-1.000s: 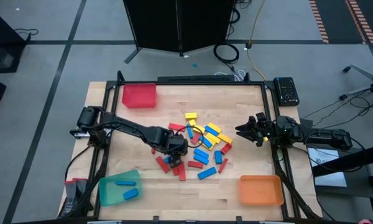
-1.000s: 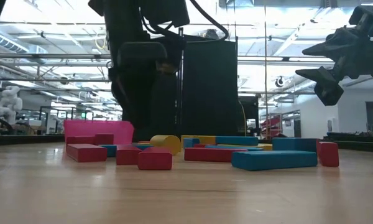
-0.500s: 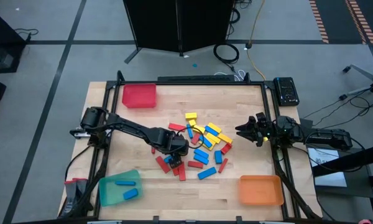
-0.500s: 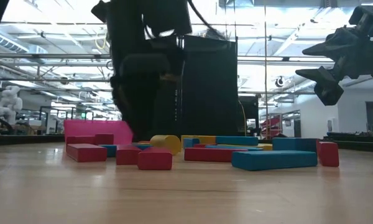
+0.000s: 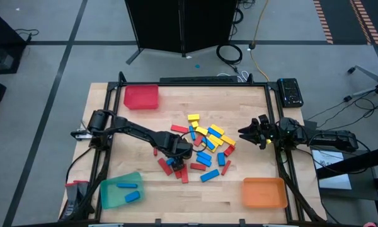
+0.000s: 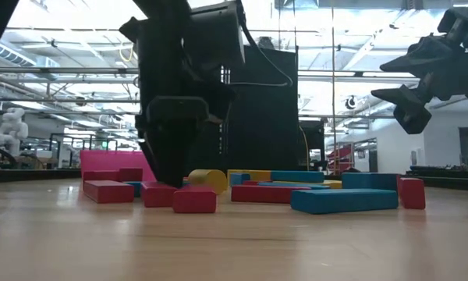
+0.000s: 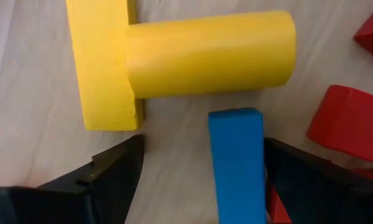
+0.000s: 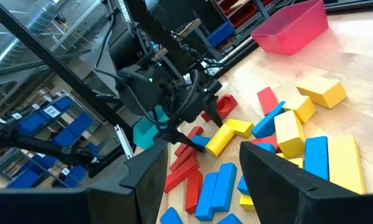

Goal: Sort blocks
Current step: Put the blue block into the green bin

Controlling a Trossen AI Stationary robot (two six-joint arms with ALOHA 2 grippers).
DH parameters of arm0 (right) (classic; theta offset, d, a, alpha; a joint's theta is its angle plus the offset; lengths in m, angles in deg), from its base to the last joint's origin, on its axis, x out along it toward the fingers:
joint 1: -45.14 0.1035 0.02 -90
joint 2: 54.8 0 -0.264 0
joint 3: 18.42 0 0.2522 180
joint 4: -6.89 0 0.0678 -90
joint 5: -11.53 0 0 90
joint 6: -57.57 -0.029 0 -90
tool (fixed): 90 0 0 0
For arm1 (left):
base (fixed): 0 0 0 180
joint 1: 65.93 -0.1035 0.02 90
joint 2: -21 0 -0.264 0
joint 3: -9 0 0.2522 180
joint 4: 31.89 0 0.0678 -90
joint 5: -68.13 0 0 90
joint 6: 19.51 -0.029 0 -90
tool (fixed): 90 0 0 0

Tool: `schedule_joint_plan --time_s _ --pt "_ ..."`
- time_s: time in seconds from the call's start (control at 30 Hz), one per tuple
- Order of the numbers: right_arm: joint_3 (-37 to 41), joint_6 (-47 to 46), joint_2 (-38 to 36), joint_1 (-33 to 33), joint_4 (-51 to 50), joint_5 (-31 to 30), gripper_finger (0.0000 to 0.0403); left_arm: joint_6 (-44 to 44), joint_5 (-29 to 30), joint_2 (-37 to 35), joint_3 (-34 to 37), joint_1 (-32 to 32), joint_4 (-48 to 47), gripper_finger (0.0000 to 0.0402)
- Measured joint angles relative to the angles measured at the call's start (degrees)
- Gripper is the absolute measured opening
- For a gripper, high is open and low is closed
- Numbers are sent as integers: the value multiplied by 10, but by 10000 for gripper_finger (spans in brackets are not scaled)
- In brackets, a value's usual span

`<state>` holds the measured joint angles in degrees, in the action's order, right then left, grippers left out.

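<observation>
My left jaws [image 7: 199,171] spread wide, low over blue block [image 7: 237,163] in pile mid-table. Risks: yellow cylinder [image 7: 210,53] near block's end could roll; red block [image 7: 351,124] near one jaw, may get nudged. Right jaws [image 5: 247,132] half-spread, empty, waiting beside pile

Wooden table [image 5: 252,120]: scattered blocks [image 5: 205,151], trays [image 5: 141,96]

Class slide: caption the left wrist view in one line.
Open left pincer straddles a blue block beside a yellow cylinder.
</observation>
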<state>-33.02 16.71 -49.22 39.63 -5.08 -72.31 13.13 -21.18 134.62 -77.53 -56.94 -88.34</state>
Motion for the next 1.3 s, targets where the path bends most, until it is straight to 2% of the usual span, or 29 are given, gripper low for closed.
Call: schedule_joint_plan --time_s 0.17,0.47,0.6,0.87,1.13,1.3 --pt "0 0 1 0 0 0 199 0 -7 -3 0 0 1 288" --pt "0 0 3 0 0 0 199 0 -18 -5 1 1 7 152" --pt "0 0 3 0 0 0 199 14 -18 -5 -3 1 2 108" --pt "0 0 3 0 0 -1 199 14 -12 -1 -50 1 -32 105" --pt "0 10 3 0 0 -1 199 -9 -2 -2 -133 1 -126 105" --pt "0 10 3 0 0 -1 199 -34 65 -36 -184 11 -135 105"
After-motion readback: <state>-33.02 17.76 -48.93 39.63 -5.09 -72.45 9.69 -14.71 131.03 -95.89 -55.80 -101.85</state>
